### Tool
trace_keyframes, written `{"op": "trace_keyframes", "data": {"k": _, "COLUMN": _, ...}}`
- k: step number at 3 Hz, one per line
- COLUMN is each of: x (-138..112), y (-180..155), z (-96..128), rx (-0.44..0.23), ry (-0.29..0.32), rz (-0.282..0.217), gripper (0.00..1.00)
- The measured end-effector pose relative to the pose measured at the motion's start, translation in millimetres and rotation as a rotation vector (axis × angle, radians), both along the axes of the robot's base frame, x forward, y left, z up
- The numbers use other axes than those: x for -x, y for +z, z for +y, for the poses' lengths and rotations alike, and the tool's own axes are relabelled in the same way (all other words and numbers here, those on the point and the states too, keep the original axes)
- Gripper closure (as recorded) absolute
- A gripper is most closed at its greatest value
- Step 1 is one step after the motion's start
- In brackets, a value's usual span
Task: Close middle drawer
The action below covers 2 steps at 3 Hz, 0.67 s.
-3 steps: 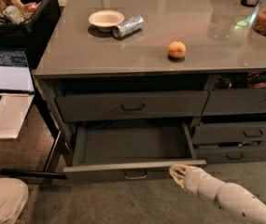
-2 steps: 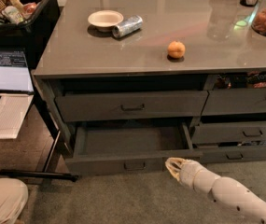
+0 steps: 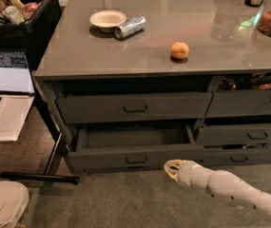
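The middle drawer [image 3: 101, 158] is a wide dark grey drawer with a small bar handle [image 3: 136, 159]. It stands partly open, with a narrow strip of its grey inside [image 3: 135, 137] showing. My gripper [image 3: 172, 169] on its pale arm comes in from the lower right. It sits right at the lower edge of the drawer front, to the right of the handle. I cannot tell whether it touches the front.
A shut wide drawer [image 3: 135, 107] lies above; narrower drawers [image 3: 249, 134] stand to the right. On the countertop are a bowl [image 3: 107, 19], a can [image 3: 130, 26] and an orange [image 3: 179, 50]. A laptop [image 3: 6, 75] and a black floor bar [image 3: 40, 177] are at the left.
The middle drawer has slid inward and now shows much less of its inside. My gripper has moved forward toward the cabinet along with the drawer front.
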<state>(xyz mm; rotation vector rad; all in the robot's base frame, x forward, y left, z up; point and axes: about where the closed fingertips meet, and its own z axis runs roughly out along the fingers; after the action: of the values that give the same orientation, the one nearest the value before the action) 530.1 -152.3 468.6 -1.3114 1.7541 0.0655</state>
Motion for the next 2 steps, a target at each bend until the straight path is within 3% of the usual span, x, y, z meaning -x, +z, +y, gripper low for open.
{"op": "trace_keyframes", "data": {"k": 1, "x": -10, "y": -40, "z": 5, "rx": 0.008, "ry": 0.029, "rz": 0.088, "gripper": 1.0}}
{"op": "trace_keyframes", "data": {"k": 2, "x": -31, "y": -66, "z": 9, "rx": 0.023, "ry": 0.045, "rz": 0.124, "gripper": 1.0}}
